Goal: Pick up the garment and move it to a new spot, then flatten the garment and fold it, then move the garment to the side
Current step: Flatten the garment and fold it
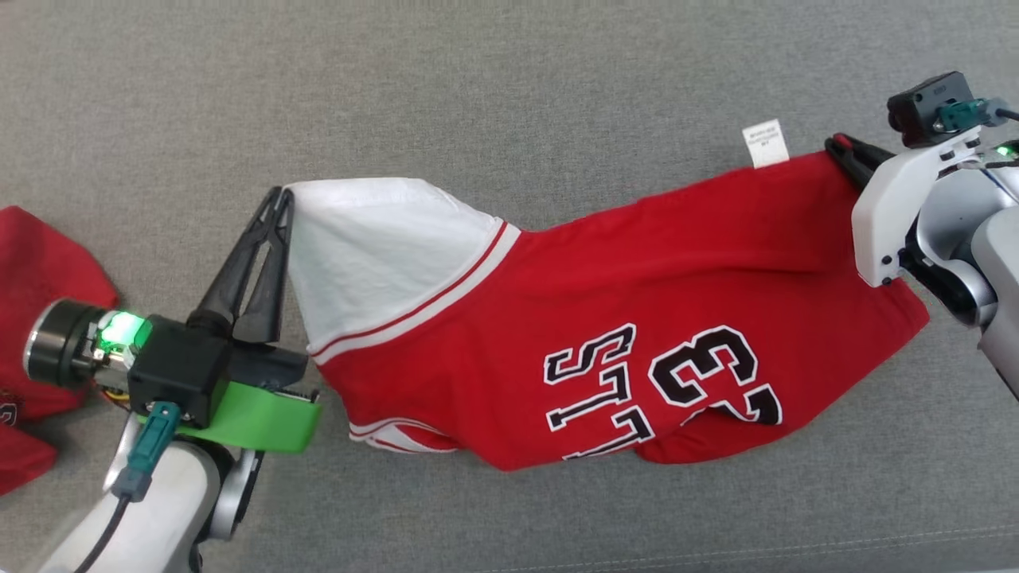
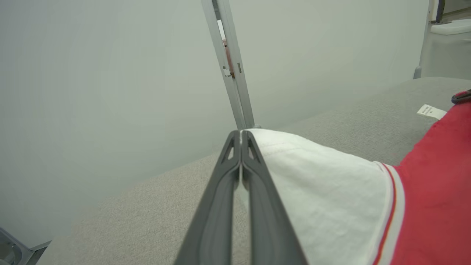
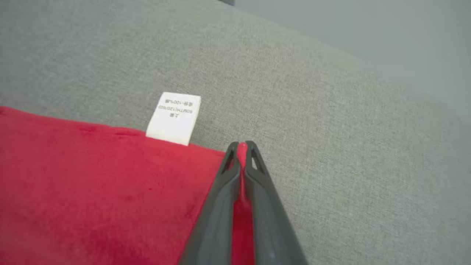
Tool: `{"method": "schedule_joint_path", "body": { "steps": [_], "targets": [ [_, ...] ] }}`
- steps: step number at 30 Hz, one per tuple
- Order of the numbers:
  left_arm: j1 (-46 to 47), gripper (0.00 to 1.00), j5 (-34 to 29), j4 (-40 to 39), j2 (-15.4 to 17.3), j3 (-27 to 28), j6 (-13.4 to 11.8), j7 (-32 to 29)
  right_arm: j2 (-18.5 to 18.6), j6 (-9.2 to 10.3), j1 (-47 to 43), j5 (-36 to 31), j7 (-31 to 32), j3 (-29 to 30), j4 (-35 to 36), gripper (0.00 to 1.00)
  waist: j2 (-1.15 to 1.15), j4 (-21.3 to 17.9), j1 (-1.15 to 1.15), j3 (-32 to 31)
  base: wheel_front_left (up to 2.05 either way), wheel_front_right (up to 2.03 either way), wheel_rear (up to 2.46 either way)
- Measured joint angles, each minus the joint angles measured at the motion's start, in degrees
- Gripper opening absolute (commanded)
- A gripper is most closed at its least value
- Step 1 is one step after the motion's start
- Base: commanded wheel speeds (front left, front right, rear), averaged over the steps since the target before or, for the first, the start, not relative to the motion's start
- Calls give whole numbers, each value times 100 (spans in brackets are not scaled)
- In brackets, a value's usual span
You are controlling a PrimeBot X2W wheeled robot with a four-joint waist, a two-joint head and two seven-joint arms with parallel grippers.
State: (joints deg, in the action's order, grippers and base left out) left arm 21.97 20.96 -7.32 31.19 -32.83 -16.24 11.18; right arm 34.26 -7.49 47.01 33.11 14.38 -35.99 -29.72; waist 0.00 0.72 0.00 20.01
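Pinched shut on cloth, the left gripper (image 1: 280, 199) sits at the left of the head view, its two long dark fingers holding the tip of the white sleeve of a red jersey (image 1: 637, 278) printed with black, white-edged letters and numerals. At the far right, the right gripper (image 1: 837, 145) is closed on the jersey's upper corner, so the cloth stretches sideways between the two over a grey woven fabric surface (image 1: 509, 79). A small white care label (image 1: 765, 143) sticks up from the jersey's top edge just beside the right gripper. A bright green plastic bracket (image 1: 263, 418) sits under the left wrist, and a second red garment (image 1: 40, 278) lies at the picture's left edge, well apart from the jersey. From the left wrist view, the left gripper (image 2: 241, 134) has its fingers pressed together on the sleeve's hem, and white cloth runs off to the right into a red-and-white striped band and then the red jersey (image 2: 434, 206). A slim grey metal post (image 2: 230, 66) rises behind against a pale wall. From the right wrist view, the right gripper (image 3: 241, 145) has red cloth showing between its closed tips, the red jersey (image 3: 92, 184) spreads to the left, and the white care label (image 3: 174, 117) lies against the grey woven fabric surface (image 3: 331, 129), near the fingertips.
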Motion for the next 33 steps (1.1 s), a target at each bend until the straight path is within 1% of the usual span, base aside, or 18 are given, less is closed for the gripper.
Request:
{"method": "schedule_joint_path", "body": {
  "steps": [3,7,10,14,17,19,22,25,29,31,33],
  "targets": [
    [187,0,-76,-168,192,58,66,-12,42,0,-73,-96,-364,263,278,0,0,-59,0,-142,0,0,0],
    [745,0,-191,-279,442,127,345,-149,-1,0,-96,-148,-847,706,594,0,0,-132,0,-297,0,0,0],
    [1382,0,-280,-300,555,181,608,-267,-88,0,-62,-209,-1192,1100,695,0,0,-201,0,-332,0,0,0],
    [2531,0,-332,-30,566,214,1118,-427,-252,0,348,-305,-1492,1518,664,0,0,-249,0,-237,0,0,0],
    [3570,0,-375,492,456,236,1504,-425,-389,0,936,-401,-1561,1637,497,0,0,-268,0,-76,0,0,0],
    [4366,0,-372,990,222,248,1740,-394,-471,0,1492,-464,-1616,1685,339,0,0,-282,0,75,0,0,0],
    [5550,0,-512,1794,-48,242,1954,-267,-476,0,2401,-708,-1793,1742,43,0,0,-301,0,328,0,0,0],
    [6715,0,-822,2461,-319,207,2020,-40,-526,0,3323,-1082,-2153,1893,-328,0,0,-321,0,615,0,0,0],
    [7919,0,-1254,3137,-620,131,1987,265,-641,0,4303,-1577,-2670,1947,-768,0,0,-347,0,1033,0,0,0],
    [8318,0,-1397,3343,-716,134,1949,355,-664,0,4609,-1759,-2822,1941,-880,0,0,-358,0,1233,0,0,0],
    [8501,0,-1422,3432,-778,163,1945,368,-689,0,4734,-1836,-2899,1874,-932,0,0,-364,0,1449,0,0,0]
  ]
}}
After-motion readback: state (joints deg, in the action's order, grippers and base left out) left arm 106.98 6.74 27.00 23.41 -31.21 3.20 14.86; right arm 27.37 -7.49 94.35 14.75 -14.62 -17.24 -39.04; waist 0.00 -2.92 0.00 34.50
